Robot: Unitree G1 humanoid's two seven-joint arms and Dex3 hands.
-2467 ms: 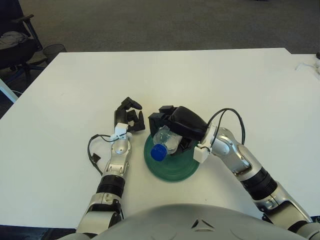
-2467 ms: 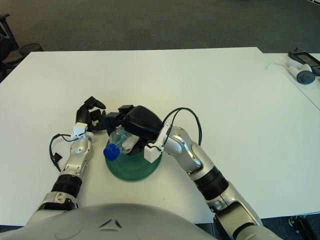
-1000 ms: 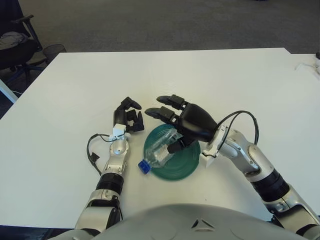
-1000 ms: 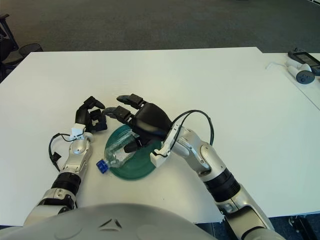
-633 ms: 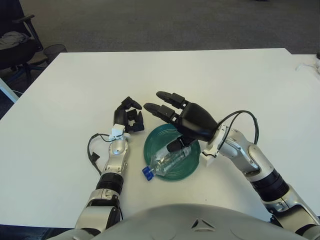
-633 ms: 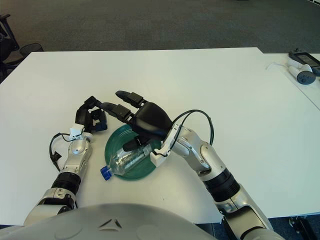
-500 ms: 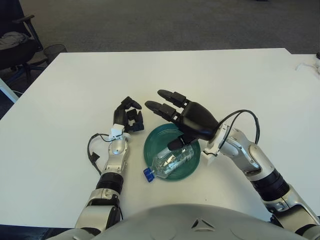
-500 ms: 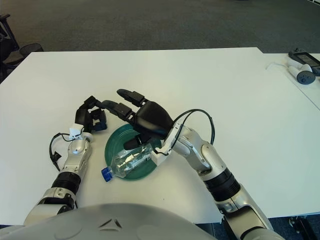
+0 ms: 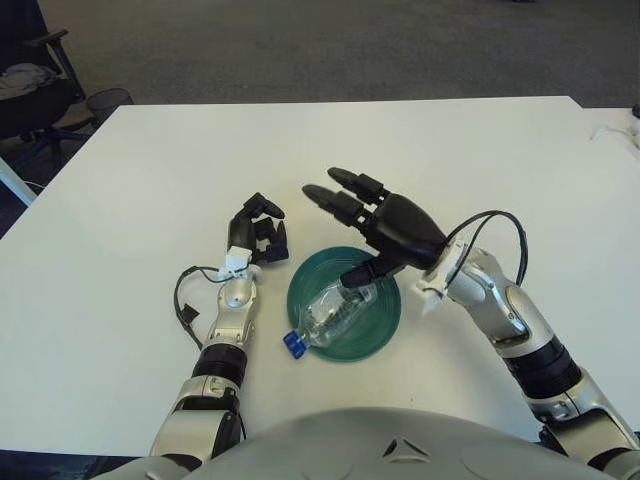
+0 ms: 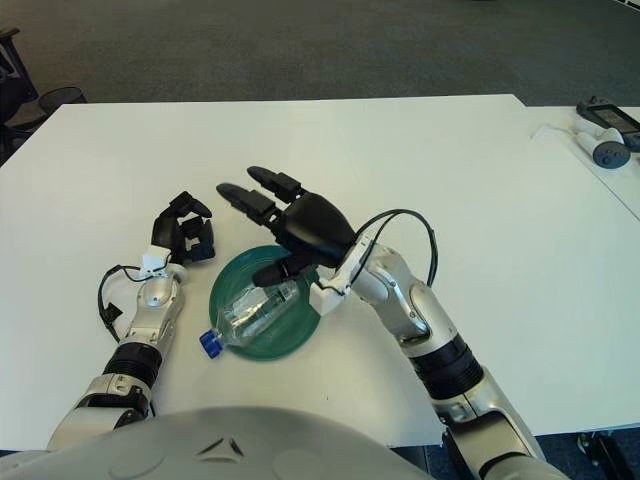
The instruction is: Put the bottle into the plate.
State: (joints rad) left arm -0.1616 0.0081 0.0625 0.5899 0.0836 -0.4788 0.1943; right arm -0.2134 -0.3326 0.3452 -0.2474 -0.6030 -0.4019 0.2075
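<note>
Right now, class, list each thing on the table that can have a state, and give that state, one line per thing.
bottle: lying on its side in the plate, capped, blue cap end past the rim, free of both hands.
plate: flat on the table, holding the bottle.
right hand: fingers spread, above the plate's far edge, holding nothing.
left hand: fingers curled, resting on the table left of the plate, holding nothing.

head stereo pair | facing forward-down | both share table [image 9: 150, 170] | slight sideways offset

Silver arms, black hands, black cables
</note>
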